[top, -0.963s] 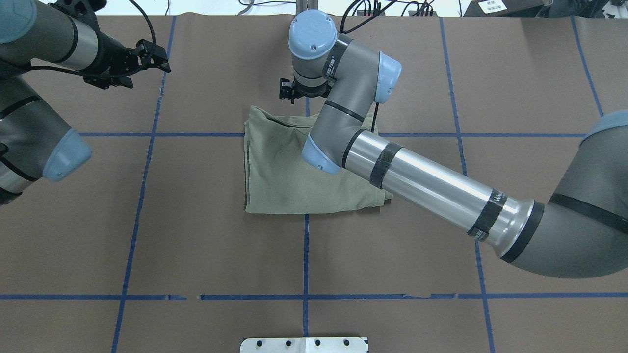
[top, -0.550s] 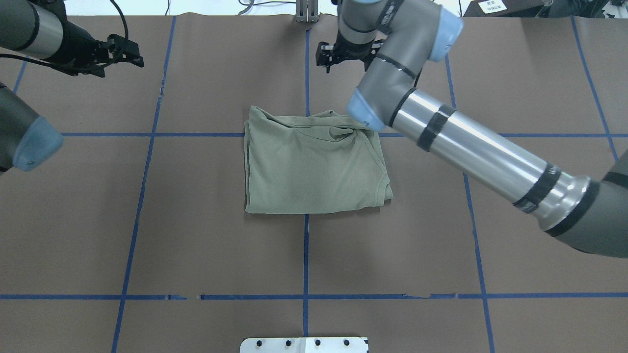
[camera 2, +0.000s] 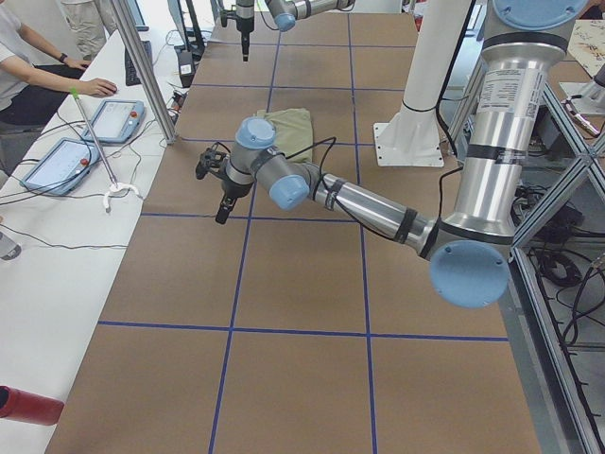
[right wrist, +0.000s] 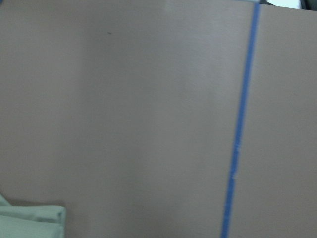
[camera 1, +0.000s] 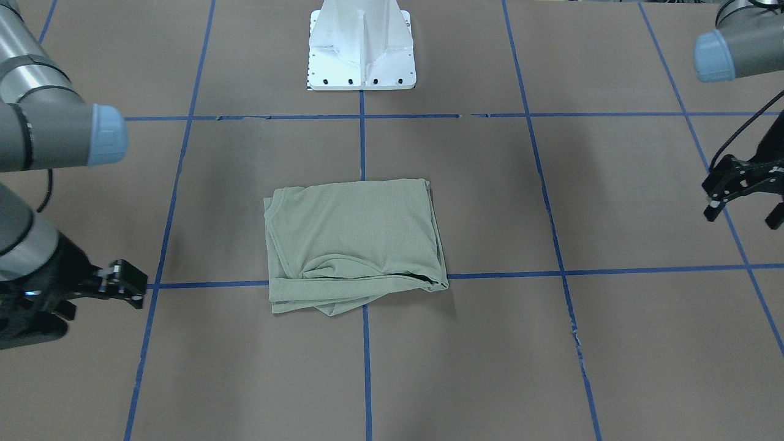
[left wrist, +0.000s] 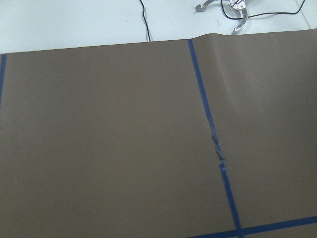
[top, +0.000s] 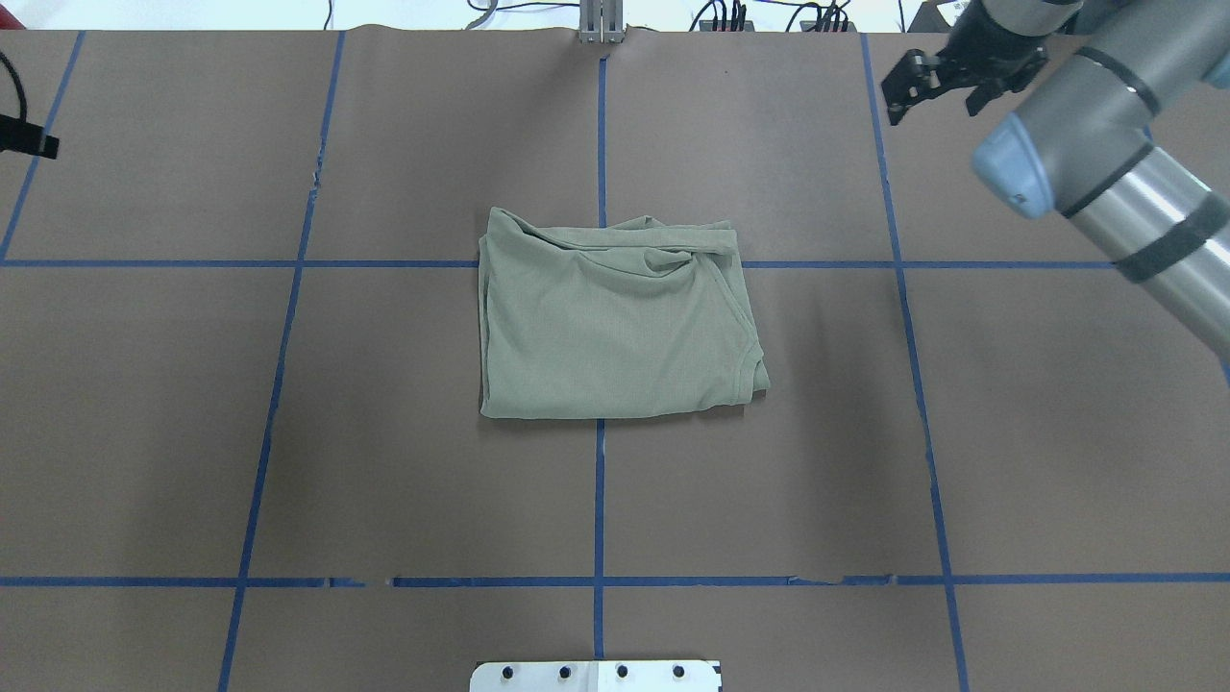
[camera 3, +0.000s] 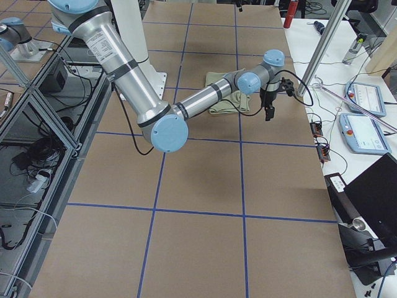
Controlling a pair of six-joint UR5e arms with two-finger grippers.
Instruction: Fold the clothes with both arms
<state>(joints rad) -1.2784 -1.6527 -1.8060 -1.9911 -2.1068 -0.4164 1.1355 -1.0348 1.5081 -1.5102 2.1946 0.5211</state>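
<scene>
Folded into a compact rectangle at the centre of the table (top: 288, 432): shirt (top: 615, 322), far edge a little bunched. Probably almost finished, perhaps only smoothing left. Left gripper (camera 1: 741, 214) far left, right gripper (top: 932, 106) far right: jaws apart, holding nothing.

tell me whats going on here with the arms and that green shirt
A two-armed robot is on a clothes-folding job. The sage-green shirt lies folded into a rough rectangle in the middle of the table, a little bunched along its far edge. Nothing is handling it at this moment: the left hand and the right hand both hang open and empty, well off to either side of the shirt.
</scene>
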